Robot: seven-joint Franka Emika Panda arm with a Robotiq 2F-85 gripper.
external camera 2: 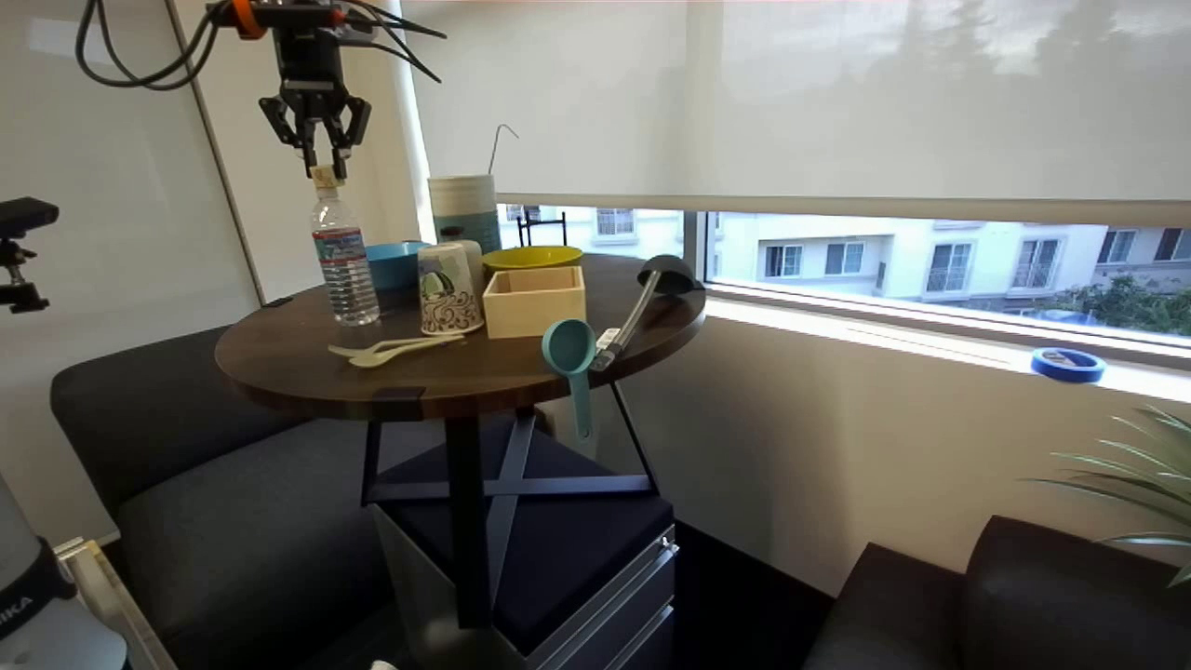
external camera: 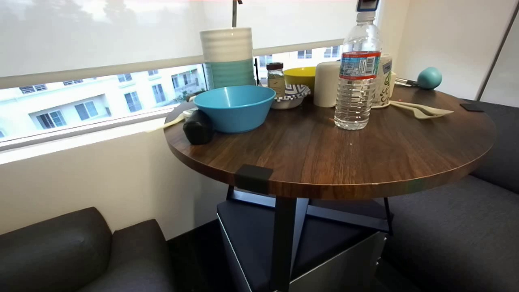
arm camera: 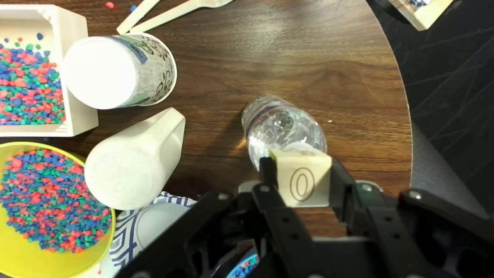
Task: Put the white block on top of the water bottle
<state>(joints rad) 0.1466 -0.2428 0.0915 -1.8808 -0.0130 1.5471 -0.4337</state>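
The white block (arm camera: 303, 181), a small pale cube marked with a "0", sits between the two fingers of my gripper (arm camera: 301, 172). Both fingers press its sides. The water bottle (arm camera: 283, 125) stands upright on the table, with the block over its cap in the wrist view. In an exterior view the block (external camera 2: 326, 177) is right at the top of the bottle (external camera 2: 346, 270), between the fingertips. In an exterior view a dark fingertip (external camera: 367, 5) is at the top of the bottle (external camera: 359, 93) and hides the block. I cannot tell whether the block's weight rests on the cap.
Near the bottle on the round table (external camera 2: 279, 372) stand a patterned paper cup (external camera 2: 449, 288), a white mug (arm camera: 127, 166), a wooden box (external camera 2: 535, 302), a yellow bowl (arm camera: 23, 247) and a blue bowl (external camera: 235, 109). Plastic cutlery (external camera 2: 391, 349) lies near the edge.
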